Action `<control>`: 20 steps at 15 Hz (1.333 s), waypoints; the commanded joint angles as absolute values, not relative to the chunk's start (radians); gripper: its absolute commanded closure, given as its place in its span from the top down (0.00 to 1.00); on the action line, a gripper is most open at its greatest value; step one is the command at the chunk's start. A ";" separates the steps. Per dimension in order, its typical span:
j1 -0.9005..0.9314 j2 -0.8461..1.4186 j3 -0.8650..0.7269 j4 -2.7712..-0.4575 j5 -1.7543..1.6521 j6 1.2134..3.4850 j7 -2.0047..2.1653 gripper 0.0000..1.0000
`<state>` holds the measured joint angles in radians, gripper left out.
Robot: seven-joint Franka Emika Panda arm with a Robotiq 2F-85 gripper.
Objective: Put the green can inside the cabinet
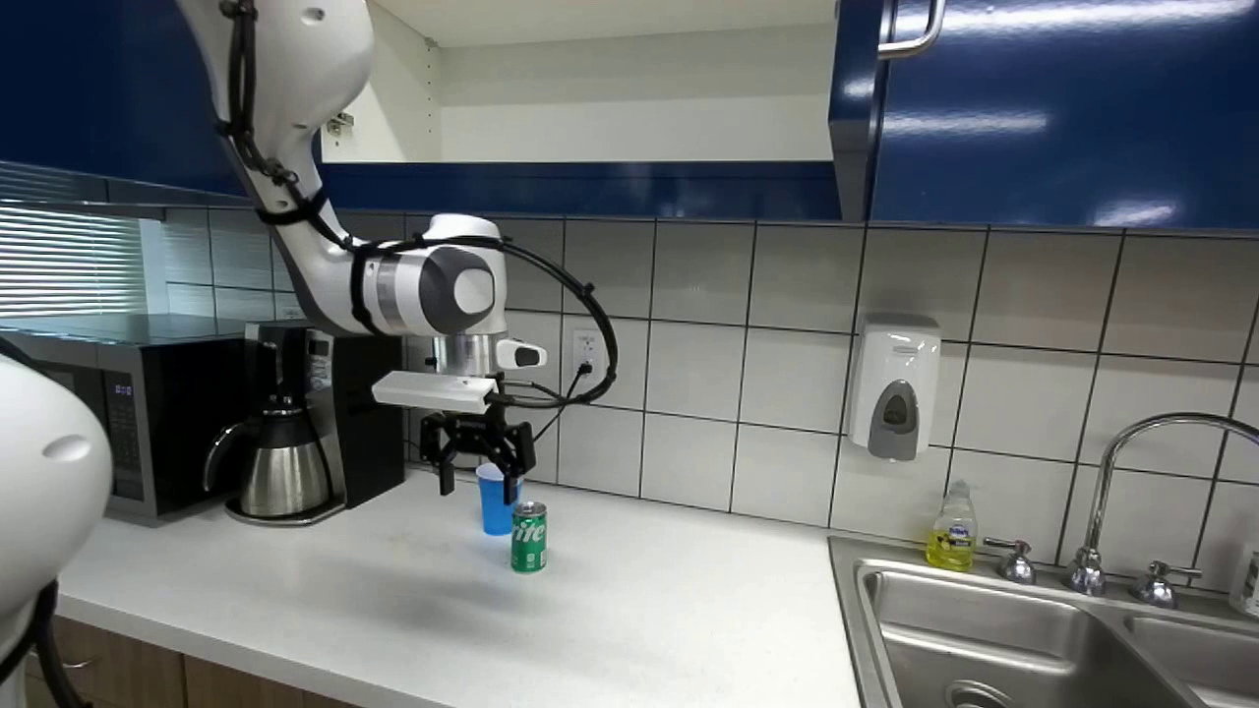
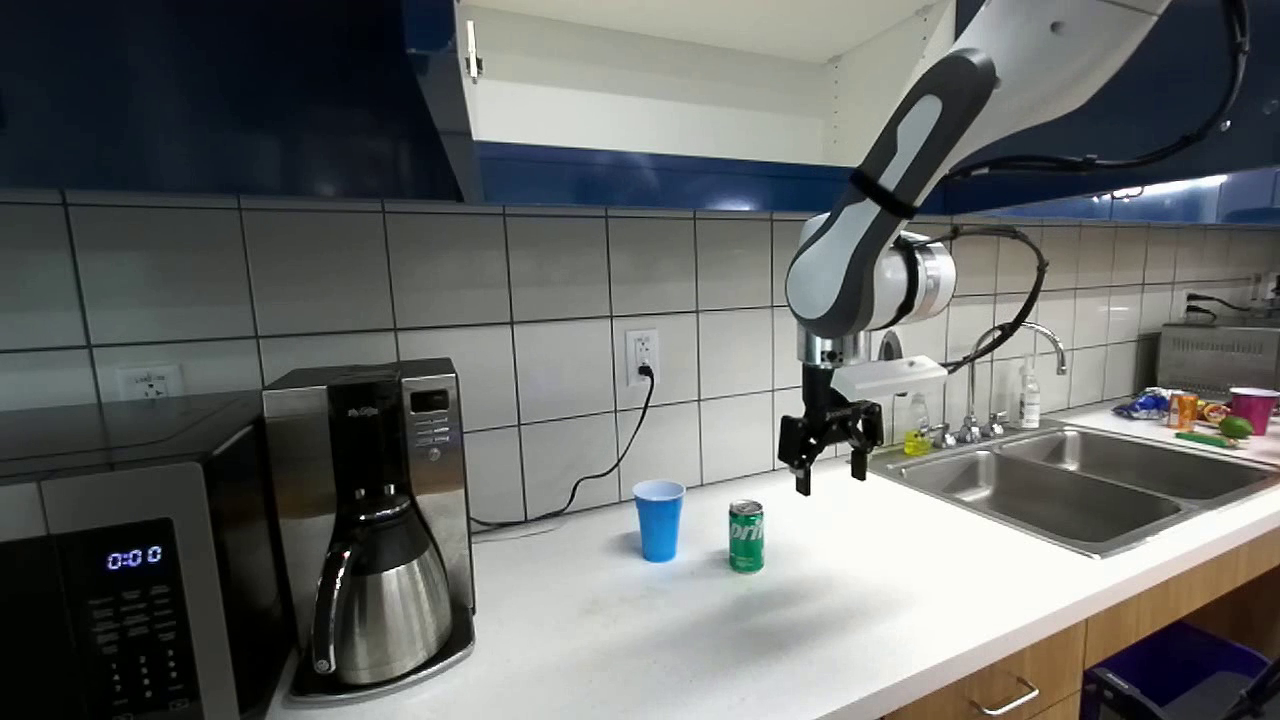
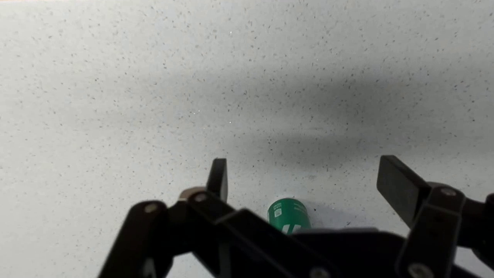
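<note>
The green can (image 1: 528, 541) stands upright on the white counter in both exterior views (image 2: 746, 540). In the wrist view its lower part (image 3: 288, 216) shows near the bottom edge, and the rest is hidden behind the gripper's body. My gripper (image 1: 479, 487) is open and empty, pointing down above the counter. In an exterior view it (image 2: 831, 475) hangs above and to the right of the can. In the wrist view the two fingers are wide apart (image 3: 303, 166). The cabinet (image 1: 639, 103) is above the counter, open, with a pale interior, and shows in both exterior views (image 2: 650, 95).
A blue cup (image 2: 659, 522) stands close to the can. A coffee maker (image 2: 385, 590) and a microwave (image 2: 140, 590) stand at one end of the counter. A sink (image 1: 974, 619) is at the other side. A soap dispenser (image 1: 895, 388) hangs on the tiles.
</note>
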<state>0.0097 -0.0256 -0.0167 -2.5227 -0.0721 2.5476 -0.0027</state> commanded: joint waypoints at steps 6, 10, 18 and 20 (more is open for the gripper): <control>0.009 0.234 -0.047 -2.418 -0.111 2.795 0.041 1.00; 0.038 0.329 -0.082 -2.380 -0.135 2.906 0.061 1.00; 0.134 0.455 -0.149 -2.316 -0.134 3.055 0.075 1.00; 0.157 0.475 -0.164 -2.301 -0.125 3.077 0.074 1.00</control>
